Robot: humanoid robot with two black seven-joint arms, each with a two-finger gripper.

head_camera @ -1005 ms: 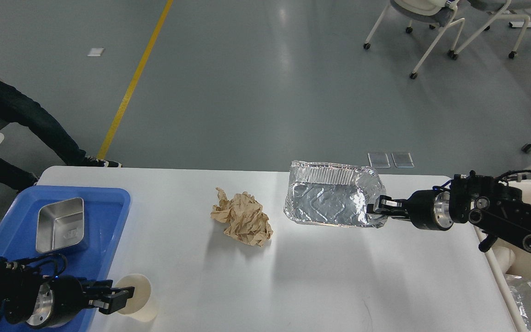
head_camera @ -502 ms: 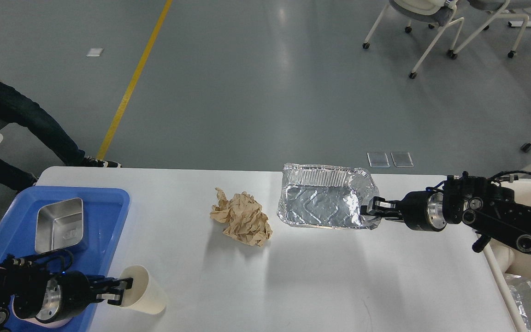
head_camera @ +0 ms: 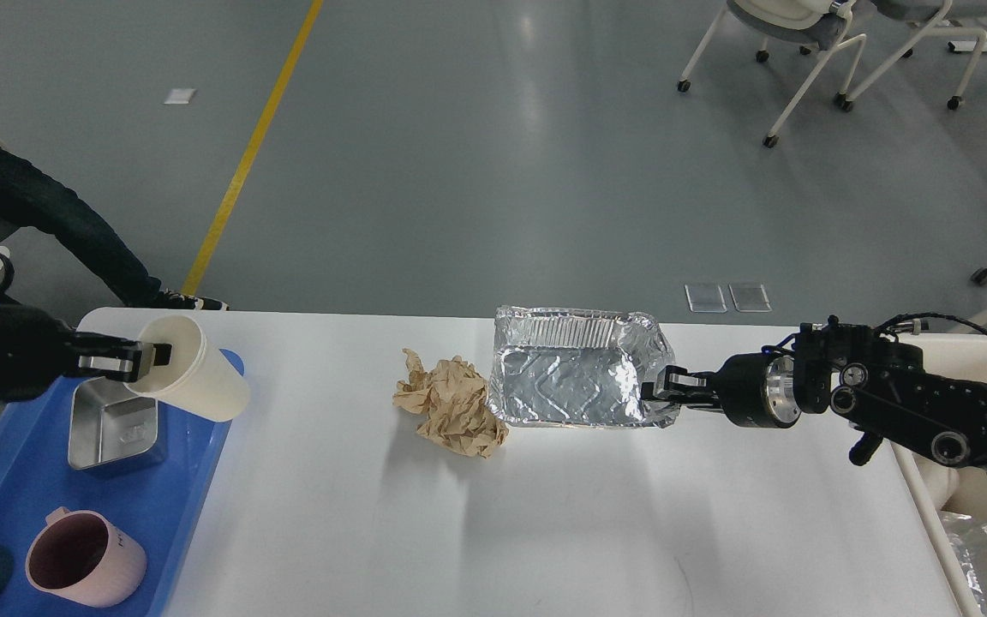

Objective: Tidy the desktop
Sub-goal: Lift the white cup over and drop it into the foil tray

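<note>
Trash and dishes seem to be sorted to opposite sides: the large white rectangular desktop fills the lower middle of the frame, with a blue plastic tray at lower left holding a square steel dish and a pink mug, and a cream bin at the lower right edge. At far left the left gripper is clamped on the rim of a white paper cup, which is tipped on its side, mouth toward the left, raised over the tray's upper right corner; its arm reaches in level from the left edge. Right of centre, the right gripper is closed on the right rim of a crinkled silver foil container, holding it up off the desktop and moving it slowly left, away from the bin. That arm stretches almost horizontally from the right edge. A crumpled brown paper ball lies just left of the container.
</note>
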